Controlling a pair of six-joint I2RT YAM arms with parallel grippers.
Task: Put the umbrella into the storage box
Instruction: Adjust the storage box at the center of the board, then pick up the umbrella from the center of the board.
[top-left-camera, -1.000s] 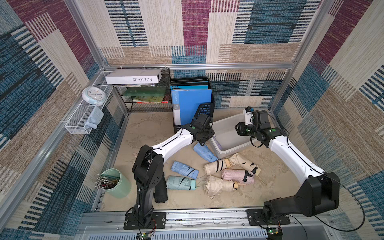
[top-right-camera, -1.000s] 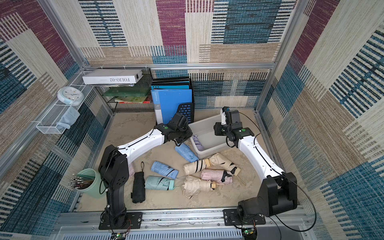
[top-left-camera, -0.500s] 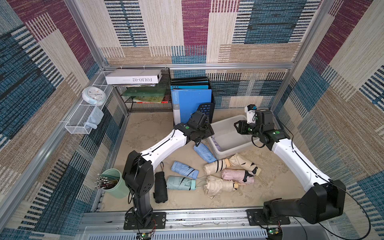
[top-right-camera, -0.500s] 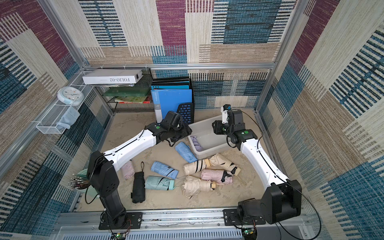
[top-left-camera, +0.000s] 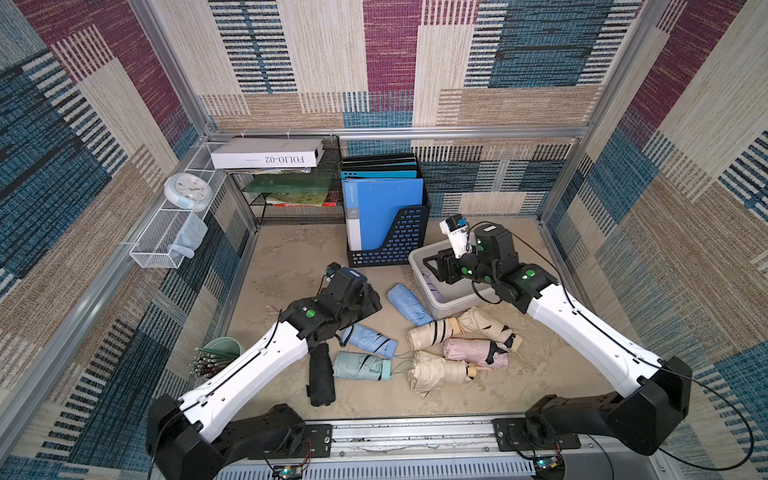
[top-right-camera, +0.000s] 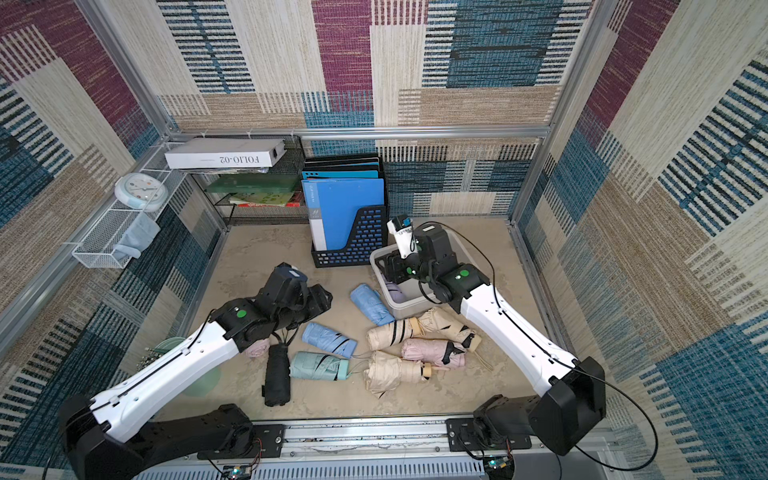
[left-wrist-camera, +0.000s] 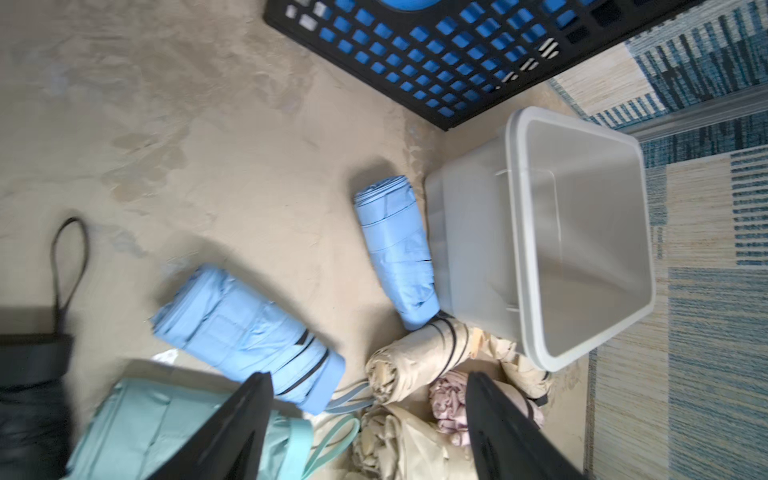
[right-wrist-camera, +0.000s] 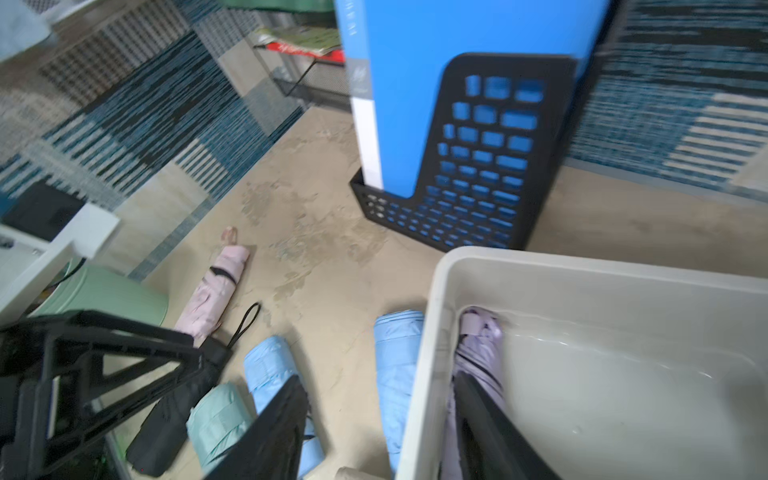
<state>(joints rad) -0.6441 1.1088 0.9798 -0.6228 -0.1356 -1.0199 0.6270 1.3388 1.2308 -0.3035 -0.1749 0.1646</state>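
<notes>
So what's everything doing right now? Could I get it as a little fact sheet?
box: grey tub beside the file holder
in box: one lilac umbrella
loose on table: folded umbrellas, among them blue, mint, black, beige, pink
right gripper: open, empty, over the box
left gripper: open, empty, above the loose umbrellas
</notes>
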